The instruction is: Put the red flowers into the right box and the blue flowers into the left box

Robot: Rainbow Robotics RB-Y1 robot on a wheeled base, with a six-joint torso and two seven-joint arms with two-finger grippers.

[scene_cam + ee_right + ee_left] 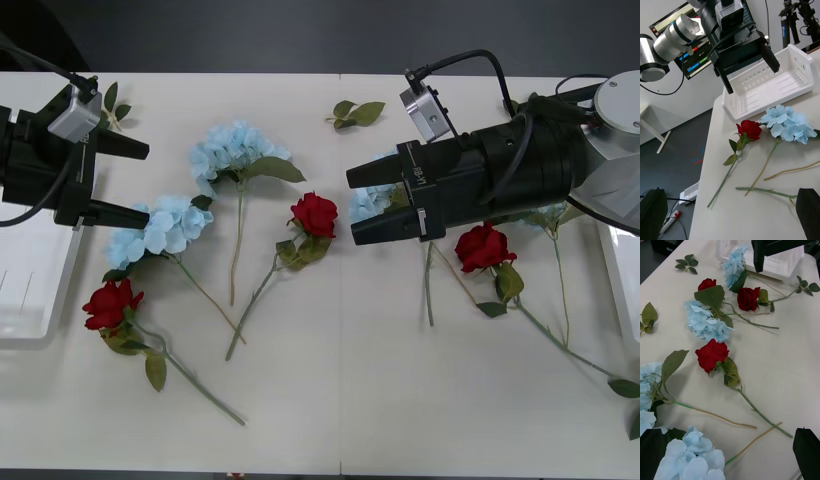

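Table: a white tabletop (340, 400) is seen under both arms, with flowers scattered across it and a dark floor behind.
Left box: the white tray (30, 290) is set at the table's left edge, just beside the left gripper; no flowers are seen in it.
Left gripper: the black fingers (120, 180) are held spread apart above the table's left side, with nothing between them, pointing toward the middle.
Blue flowers: one pale blue head (158, 228) is laid just beside the left gripper's lower finger; a second (232, 150) is laid farther in, its stem running toward the near edge; a third (368, 203) is partly covered by the right gripper; a fourth (550, 213) is mostly hidden behind the right arm.
Red flowers: one rose (110, 303) is placed near the left box; a second (316, 214) is placed at the table's middle; a third (483, 247) is placed below the right arm.
Leaf sprigs: loose green leaves (357, 112) are found near the far edge.
Right gripper: the black fingers (372, 203) are held apart over the third blue head, holding nothing.
Right box: a white rim (622, 280) is seen at the table's right edge.
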